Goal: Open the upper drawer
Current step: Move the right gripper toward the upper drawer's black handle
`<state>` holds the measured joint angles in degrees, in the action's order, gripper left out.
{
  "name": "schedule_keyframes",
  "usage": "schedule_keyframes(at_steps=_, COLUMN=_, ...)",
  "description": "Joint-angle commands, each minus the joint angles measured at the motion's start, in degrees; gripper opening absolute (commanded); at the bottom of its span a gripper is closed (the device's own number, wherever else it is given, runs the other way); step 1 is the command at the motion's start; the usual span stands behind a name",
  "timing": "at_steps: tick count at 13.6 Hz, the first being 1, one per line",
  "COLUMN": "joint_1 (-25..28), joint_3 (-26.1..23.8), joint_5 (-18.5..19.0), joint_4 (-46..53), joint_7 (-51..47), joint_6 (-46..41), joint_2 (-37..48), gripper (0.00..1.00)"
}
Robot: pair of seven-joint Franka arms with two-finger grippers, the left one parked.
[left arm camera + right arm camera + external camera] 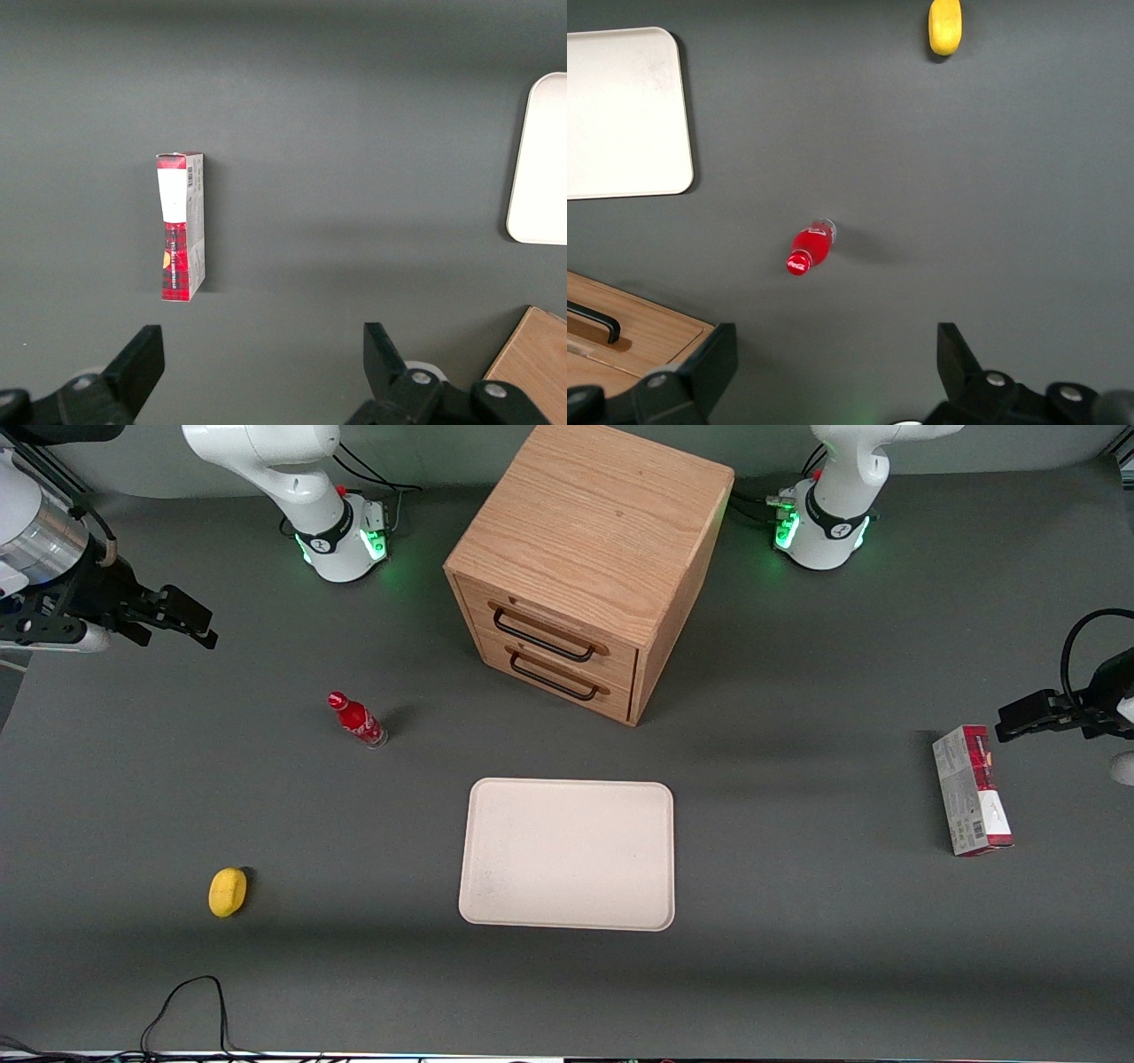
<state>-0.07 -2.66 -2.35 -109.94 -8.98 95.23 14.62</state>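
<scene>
wide-open black end effector well apart from oak-grained upper drawer

Gripper hovers high at the working arm's end of the tabletop, fingers apart, holding nothing. Red bottle stands nearer the front camera than the gripper; lemon nearer still. Upper drawer closed, well apart from the gripper.

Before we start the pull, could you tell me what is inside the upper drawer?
That cannot be seen: the upper drawer sits shut, flush with the cabinet, showing only its wood front and black handle. The gripper hangs open, away toward the working arm's end of the table.
</scene>
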Motion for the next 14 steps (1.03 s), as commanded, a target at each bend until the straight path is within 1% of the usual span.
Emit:
schedule_keyframes(at_steps=1, joint_1=0.8, joint_3=0.3, joint_5=0.5, joint_4=2.2, joint_7=-1.0, joint_6=-2.9, joint_2=-1.3, gripper=1.00)
schedule_keyframes(at_steps=3, joint_1=0.8, joint_3=0.1, joint_5=0.2, joint_4=2.5, joint_7=-1.4, joint_6=-2.7, joint_2=-1.9, gripper=1.00)
schedule_keyframes(at_steps=5, joint_1=1.2, joint_3=-0.6, joint_5=-0.1, joint_4=5.9, joint_7=-1.0, joint_6=-3.0, joint_2=-5.1, gripper=1.00)
schedule_keyframes(at_steps=6, joint_1=1.5, joint_3=-1.8, joint_5=-0.2, joint_4=8.4, joint_7=-1.6, joint_6=-3.0, joint_2=-7.4, gripper=1.00)
schedule_keyframes(at_steps=11, joint_1=1.6, joint_3=-14.7, joint_5=-0.6, joint_4=20.0, joint_7=-1.0, joint_6=-3.2, joint_2=-19.0, gripper=1.00)
schedule_keyframes(at_steps=12, joint_1=1.6, joint_3=-17.4, joint_5=-0.7, joint_4=22.4, joint_7=-0.1, joint_6=-3.2, joint_2=-21.8, gripper=1.00)
schedule_keyframes(at_steps=14, joint_1=1.6, joint_3=-23.8, joint_5=-0.6, joint_4=27.0, joint_7=6.0, joint_6=-3.0, joint_2=-26.2, gripper=1.00)
